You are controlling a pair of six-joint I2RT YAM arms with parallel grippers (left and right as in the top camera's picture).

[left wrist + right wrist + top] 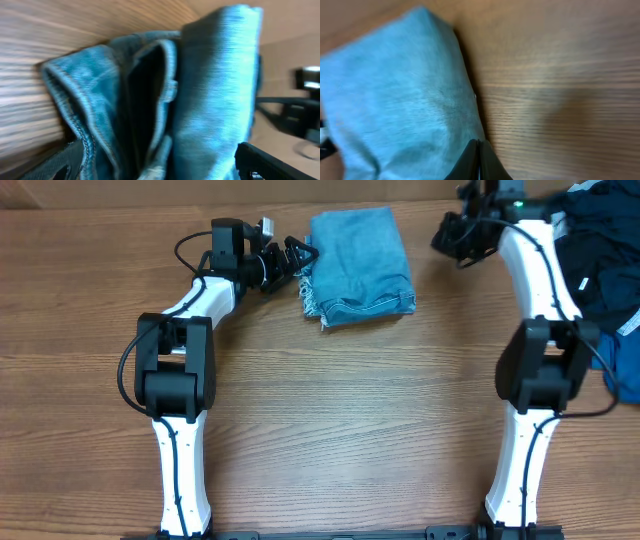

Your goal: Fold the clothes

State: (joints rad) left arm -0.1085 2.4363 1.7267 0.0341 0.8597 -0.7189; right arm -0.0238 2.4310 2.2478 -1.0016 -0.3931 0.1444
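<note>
Nearest you, the worktop (350, 430) between the two arm bases had nothing on it, so everything that mattered was further back. Your left hand (292, 258) sat with its fingers spread wide, gripping nothing, right up against the left edge of the folded jeans (358, 265). From the wrist view the fold's layered edge filled the space ahead of the fingers, but I couldn't tell if they actually touched the denim. The jeans looked done to me: a compact light blue rectangle, with frayed hem showing at its near left corner. Your right hand (457, 235) was clenched tight on nothing, near the jeans' right side with bare wood between. Farthest back, in the right corner, the dark blue and black clothes (600, 250) lay in a rumpled heap, so I'd call it one piece folded and that pile left to do.
</note>
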